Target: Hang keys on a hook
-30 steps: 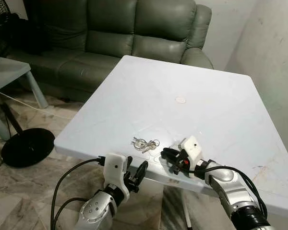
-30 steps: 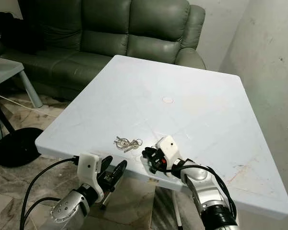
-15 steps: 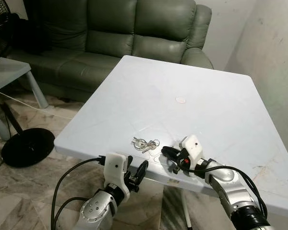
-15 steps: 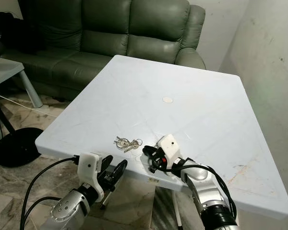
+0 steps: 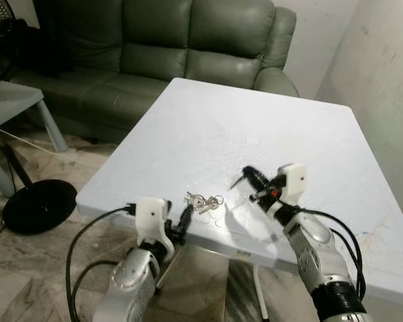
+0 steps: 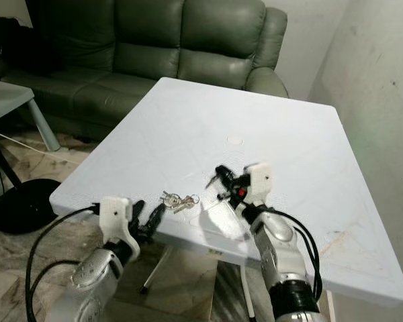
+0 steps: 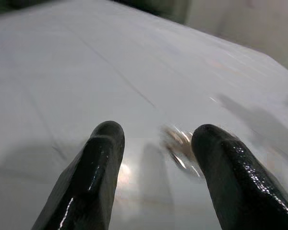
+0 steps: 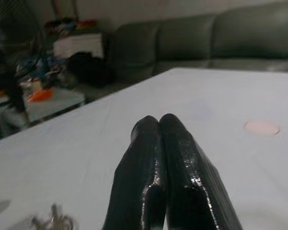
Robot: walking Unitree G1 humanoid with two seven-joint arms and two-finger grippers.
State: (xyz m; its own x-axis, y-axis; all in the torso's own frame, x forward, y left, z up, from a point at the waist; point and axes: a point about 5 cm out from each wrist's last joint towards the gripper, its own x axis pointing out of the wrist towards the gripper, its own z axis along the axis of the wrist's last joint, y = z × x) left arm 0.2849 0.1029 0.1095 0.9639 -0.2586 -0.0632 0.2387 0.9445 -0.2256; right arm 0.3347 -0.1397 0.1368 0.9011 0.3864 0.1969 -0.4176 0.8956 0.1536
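the keys [image 5: 203,202] lie on the white table [image 5: 309,141] near its front edge. the left gripper [image 5: 183,221] hovers at that edge just before them, fingers [image 7: 93,177] spread, grasping nothing. the right gripper [image 5: 247,178] is above the table, fingers [image 8: 182,172] pressed together, empty.

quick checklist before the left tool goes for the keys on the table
1. Keys lie loose on the white table near its front edge: ok.
2. Left tool open, keys ahead between its fingers: ok.
3. Keys sharp enough to aim: not ok, blurred in the left wrist view.
4. Right tool shut and raised beside the keys, apart from them: ok.
5. Hook located: cannot tell.
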